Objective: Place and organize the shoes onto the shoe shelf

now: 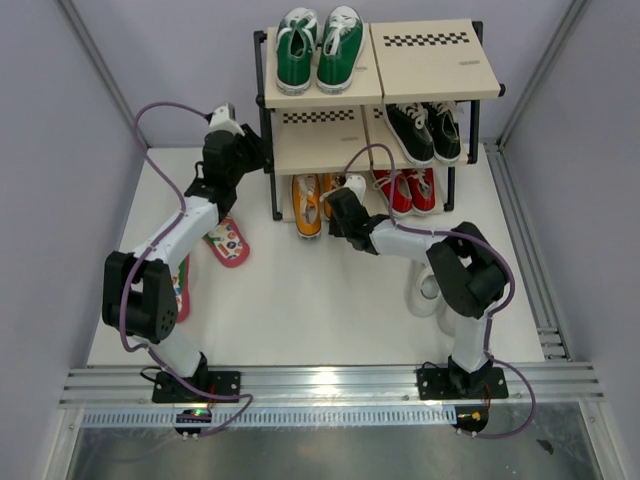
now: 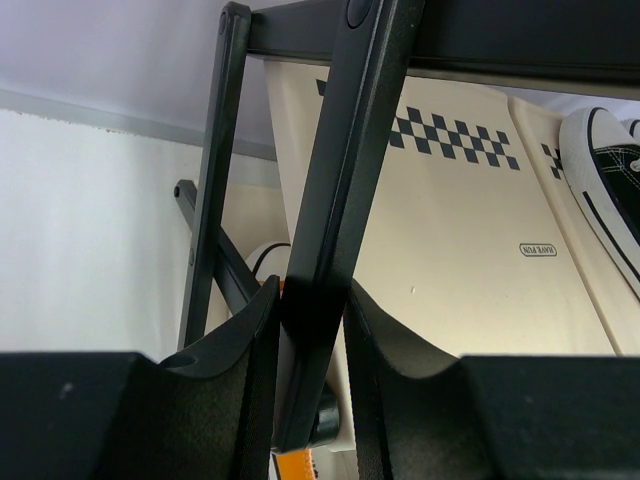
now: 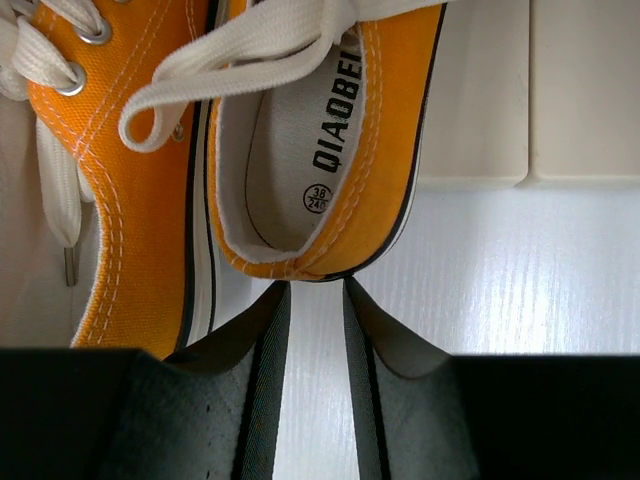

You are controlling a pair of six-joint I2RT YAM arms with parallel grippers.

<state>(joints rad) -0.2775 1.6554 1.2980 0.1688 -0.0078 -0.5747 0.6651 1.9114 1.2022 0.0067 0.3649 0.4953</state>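
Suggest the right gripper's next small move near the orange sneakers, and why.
Probably ease the right gripper forward to nudge the orange canvas sneaker by its heel. That heel seems to overhang the front edge of the beige shelf board, the slightly parted fingers sit just behind it holding nothing, and the left gripper clamps a black metal post of the three-tier shoe shelf, bracing it.

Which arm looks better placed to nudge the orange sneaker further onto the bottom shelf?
The right. The right gripper sits behind the heel of the orange sneaker, jaws slightly apart and empty. The left gripper is clamped on the shoe shelf frame post, probably steadying it.
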